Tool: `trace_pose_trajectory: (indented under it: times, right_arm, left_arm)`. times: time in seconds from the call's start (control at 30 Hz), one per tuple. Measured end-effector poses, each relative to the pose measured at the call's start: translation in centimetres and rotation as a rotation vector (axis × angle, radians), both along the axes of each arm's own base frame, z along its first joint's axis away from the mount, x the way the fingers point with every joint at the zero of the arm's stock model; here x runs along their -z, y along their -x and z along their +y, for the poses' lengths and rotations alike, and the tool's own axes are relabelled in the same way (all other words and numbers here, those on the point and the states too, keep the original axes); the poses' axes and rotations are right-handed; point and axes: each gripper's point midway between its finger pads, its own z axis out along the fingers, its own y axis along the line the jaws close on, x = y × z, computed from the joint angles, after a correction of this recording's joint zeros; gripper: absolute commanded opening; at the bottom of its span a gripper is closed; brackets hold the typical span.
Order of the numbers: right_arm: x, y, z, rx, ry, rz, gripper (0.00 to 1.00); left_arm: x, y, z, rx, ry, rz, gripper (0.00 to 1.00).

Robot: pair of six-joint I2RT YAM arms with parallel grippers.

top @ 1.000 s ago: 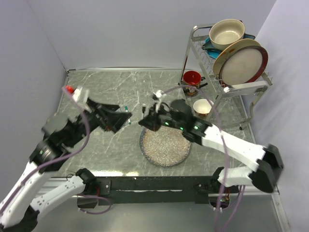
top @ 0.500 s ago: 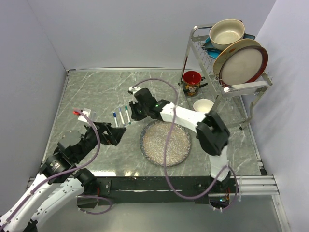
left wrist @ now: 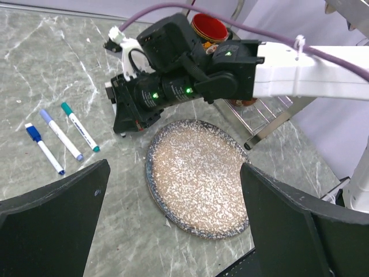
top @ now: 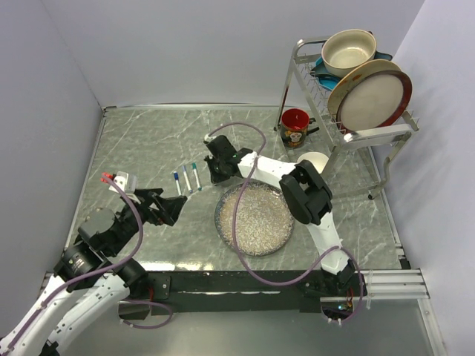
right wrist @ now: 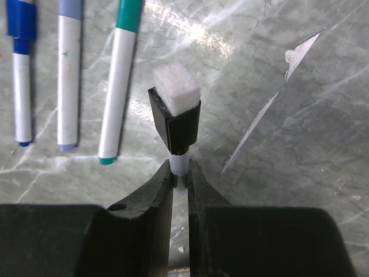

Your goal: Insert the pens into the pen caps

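My right gripper (right wrist: pixel 180 168) is shut on the white barrel of a pen (right wrist: pixel 180 163). That pen carries a black pen cap (right wrist: pixel 176 124) topped with a white felt block. Three more pens lie side by side on the marble to its left: a blue-capped one (right wrist: pixel 22 69), a lilac-capped one (right wrist: pixel 68 69) and a teal-capped one (right wrist: pixel 118 81). In the top view the right gripper (top: pixel 216 175) stands just right of those pens (top: pixel 186 179). My left gripper (top: pixel 173 205) hangs wide open and empty near the table's front left, with the speckled plate (left wrist: pixel 196 179) showing between its fingers (left wrist: pixel 52 225).
The speckled plate (top: pixel 256 219) lies at the centre front. A red mug (top: pixel 295 121) and a white cup (top: pixel 315 159) stand at the back right, beside a dish rack (top: pixel 349 96) holding plates and a pot. The right arm arches over the plate's far edge.
The left gripper has pulled back toward the near left, away from the pens. The right arm has folded in, and its gripper now sits beside the three lying pens.
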Motion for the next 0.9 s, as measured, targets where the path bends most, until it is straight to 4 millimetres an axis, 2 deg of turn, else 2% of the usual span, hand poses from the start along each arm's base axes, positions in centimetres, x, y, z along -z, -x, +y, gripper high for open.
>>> trace_pose_trajectory:
  times: [0.07, 0.23, 0.5, 0.7, 0.73, 0.77, 0.83, 0.87, 0.9]
  right_arm:
    - [0.6, 0.0, 0.0, 0.005, 0.007, 0.008, 0.17]
    - [0.7, -0.7, 0.5, 0.018, -0.006, 0.006, 0.32]
    - [0.6, -0.9, 0.7, 0.032, -0.011, 0.013, 0.37]
    - [0.1, -0.7, 0.5, 0.034, -0.006, 0.015, 0.47]
    - [-0.3, -0.5, 0.3, 0.034, -0.007, 0.015, 0.49]
    - [-1.0, -0.1, 0.0, 0.034, -0.015, 0.012, 0.55]
    - [-3.0, 1.1, -0.8, 0.032, -0.027, 0.002, 0.63]
    - [-4.6, 1.9, -1.4, 0.028, -0.036, -0.017, 0.71]
    - [-6.3, 2.8, -2.1, 0.025, -0.044, -0.043, 0.75]
  left_arm:
    - [-0.1, 0.1, 0.1, -0.003, 0.002, -0.007, 0.99]
    - [-0.3, 0.1, 0.3, -0.007, 0.003, -0.015, 0.99]
    - [-0.3, 0.1, 0.4, -0.013, 0.003, -0.015, 1.00]
    - [-0.3, 0.1, 0.4, -0.013, 0.002, -0.015, 0.99]
    - [-0.3, 0.1, 0.4, -0.013, 0.003, -0.015, 0.99]
    - [-0.3, 0.1, 0.4, -0.013, 0.002, -0.015, 0.99]
    - [-0.3, 0.1, 0.4, -0.013, 0.002, -0.015, 0.99]
    - [-0.3, 0.0, 0.4, -0.013, 0.002, -0.015, 0.99]
    - [-0.2, 0.0, 0.4, -0.013, 0.002, -0.014, 0.99]
